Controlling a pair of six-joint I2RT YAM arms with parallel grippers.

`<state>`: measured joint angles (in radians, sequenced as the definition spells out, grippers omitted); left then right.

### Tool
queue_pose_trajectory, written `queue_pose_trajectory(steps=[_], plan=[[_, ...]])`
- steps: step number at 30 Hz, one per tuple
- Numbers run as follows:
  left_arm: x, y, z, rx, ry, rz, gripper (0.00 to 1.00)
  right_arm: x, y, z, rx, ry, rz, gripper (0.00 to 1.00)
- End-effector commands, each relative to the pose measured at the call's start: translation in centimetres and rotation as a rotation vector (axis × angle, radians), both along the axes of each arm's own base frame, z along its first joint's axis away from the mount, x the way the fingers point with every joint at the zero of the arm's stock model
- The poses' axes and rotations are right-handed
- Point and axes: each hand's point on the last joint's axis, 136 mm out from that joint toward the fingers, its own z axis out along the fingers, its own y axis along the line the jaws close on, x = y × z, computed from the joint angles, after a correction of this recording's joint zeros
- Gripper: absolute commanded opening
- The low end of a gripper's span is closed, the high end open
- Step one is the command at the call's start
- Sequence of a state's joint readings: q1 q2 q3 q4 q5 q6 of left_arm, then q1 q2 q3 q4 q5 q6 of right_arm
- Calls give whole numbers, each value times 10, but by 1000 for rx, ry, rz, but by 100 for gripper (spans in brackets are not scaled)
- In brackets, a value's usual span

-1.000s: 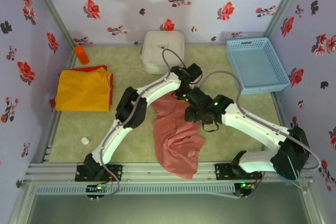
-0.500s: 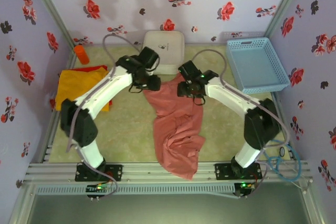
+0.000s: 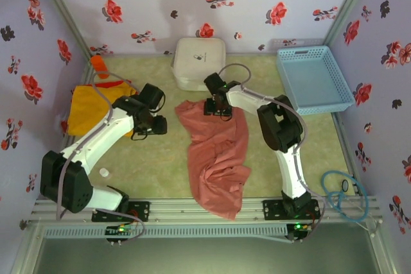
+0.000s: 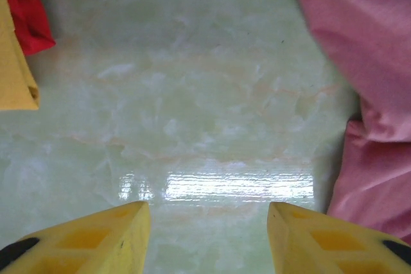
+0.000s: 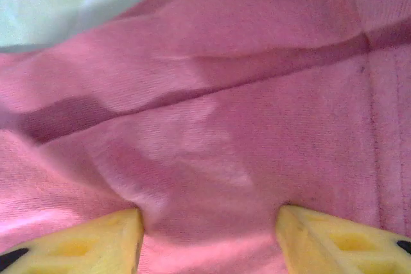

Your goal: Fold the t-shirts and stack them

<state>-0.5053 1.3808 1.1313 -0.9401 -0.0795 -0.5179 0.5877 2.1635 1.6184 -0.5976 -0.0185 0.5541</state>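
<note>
Item one: my right pincer (image 5: 209,213) stands with its fingers apart, low over the salmon-pink t-shirt (image 5: 225,94), with no fold pinched between them. Item two: my left pincer (image 4: 207,210) is likewise parted and empty over bare bench (image 4: 192,94). It has the pink cloth on one side and the yellow-orange t-shirt (image 4: 13,75) and red t-shirt (image 4: 26,11) on the other.

Change noted: a second ago both my arms met over the middle of the pink shirt. Now my left arm has swung out towards the bench's left edge. My right sits at the shirt's far end, which lies wider than it did. I judge the spreading part-done. No fold is made, and the near end lies bunched at the bench's near edge.

Unclear: whether my right fingers touch the cloth, and how much of the red shirt lies beneath the yellow one.
</note>
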Motion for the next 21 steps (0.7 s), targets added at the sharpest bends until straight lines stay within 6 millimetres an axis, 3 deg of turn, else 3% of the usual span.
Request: queue_pose_trajectory(steps=[1, 10, 13, 16, 21], plan=[[4, 5, -1, 7, -19, 33, 51, -11, -51, -33, -81, 116, -121, 58], [24, -7, 0, -4, -32, 19, 50, -25, -154, -43, -160, 179, -346, 56], [27, -10, -1, -10, -30, 15, 50, -24, -180, -43, -143, 183, -412, 56], [28, -11, -2, -11, -26, 15, 50, -16, -181, -44, -96, 192, -442, 56], [26, -10, -3, -7, -22, 12, 49, 15, -184, -36, -117, 155, -448, 56]])
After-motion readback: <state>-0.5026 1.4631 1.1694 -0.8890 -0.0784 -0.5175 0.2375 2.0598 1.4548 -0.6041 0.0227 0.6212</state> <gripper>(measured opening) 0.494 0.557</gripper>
